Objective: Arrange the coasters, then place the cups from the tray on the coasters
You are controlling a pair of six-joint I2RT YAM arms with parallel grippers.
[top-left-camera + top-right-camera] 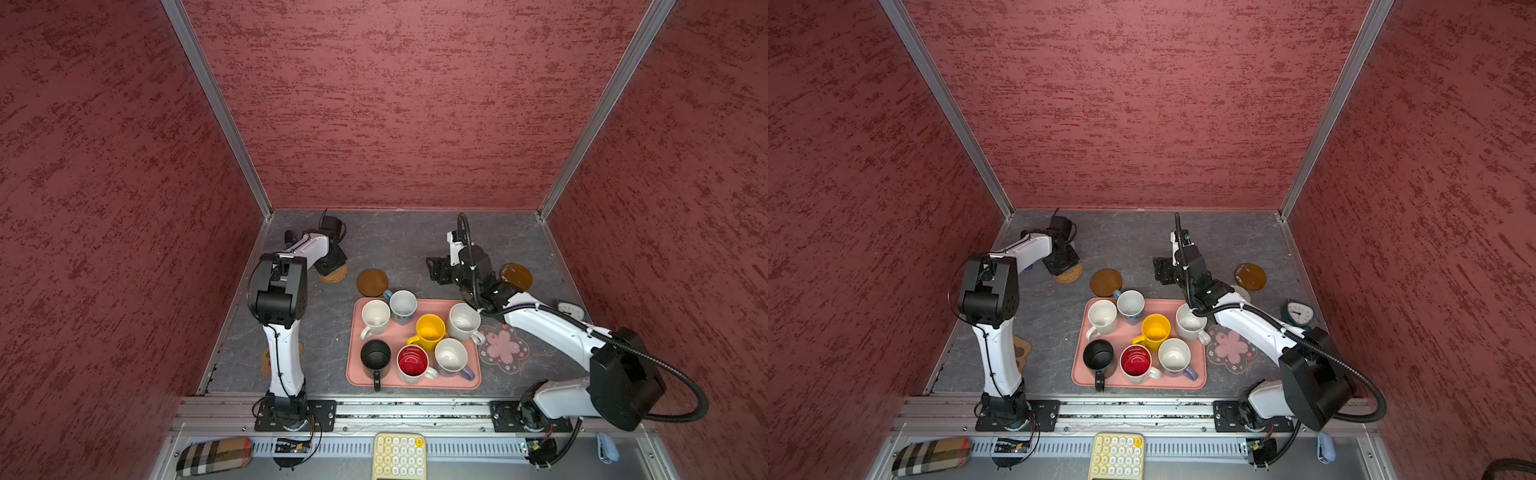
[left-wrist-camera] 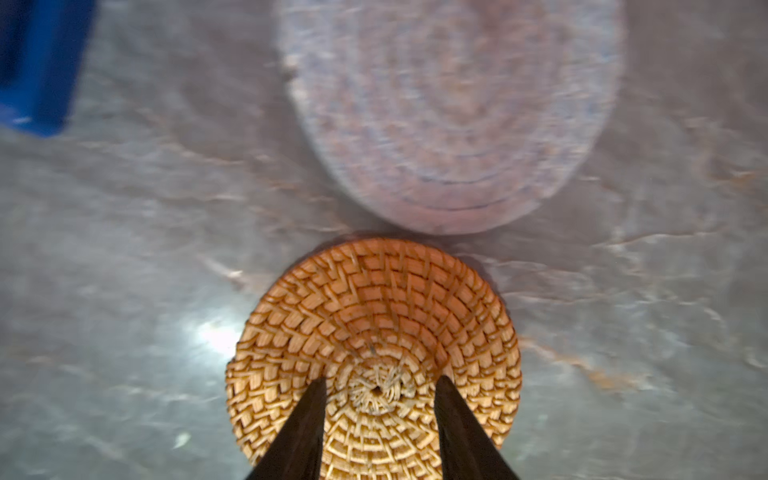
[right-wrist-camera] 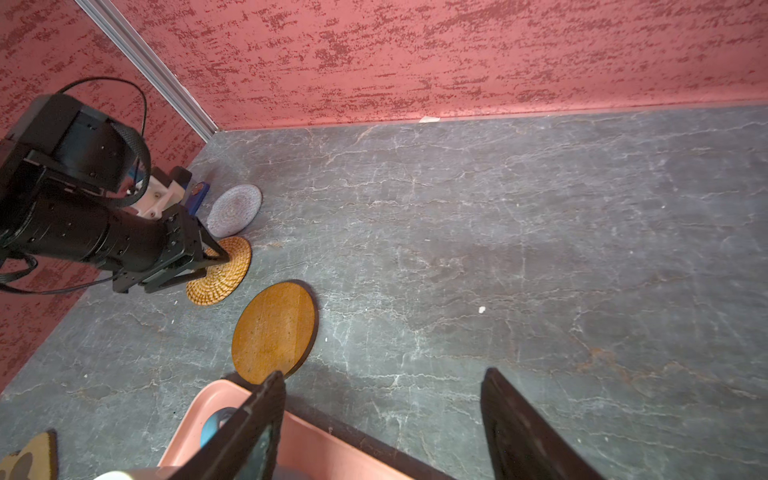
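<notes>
My left gripper (image 2: pixel 380 382) is part shut, its two tips resting on the wicker coaster (image 2: pixel 374 332) that lies flat at the back left (image 1: pixel 334 275). A grey woven coaster (image 2: pixel 449 116) lies just beyond it. My right gripper (image 3: pixel 384 374) hangs open and empty above the table behind the pink tray (image 1: pixel 415 385). One brown disc (image 1: pixel 372 282) lies by the tray's far corner, another (image 1: pixel 517 276) beside my right arm. The flower coaster (image 1: pixel 503 347) is right of the tray, the paw coaster (image 1: pixel 1021 351) behind my left arm. Several cups stand on the tray, among them yellow (image 1: pixel 430 330) and black (image 1: pixel 375 357).
A blue object (image 3: pixel 197 195) sits near the left wall by the grey coaster. A small clock (image 1: pixel 1299 313) stands at the right edge. A yellow keypad (image 1: pixel 399 455) and a plaid case (image 1: pixel 214 455) lie in front of the rail. Red walls enclose three sides.
</notes>
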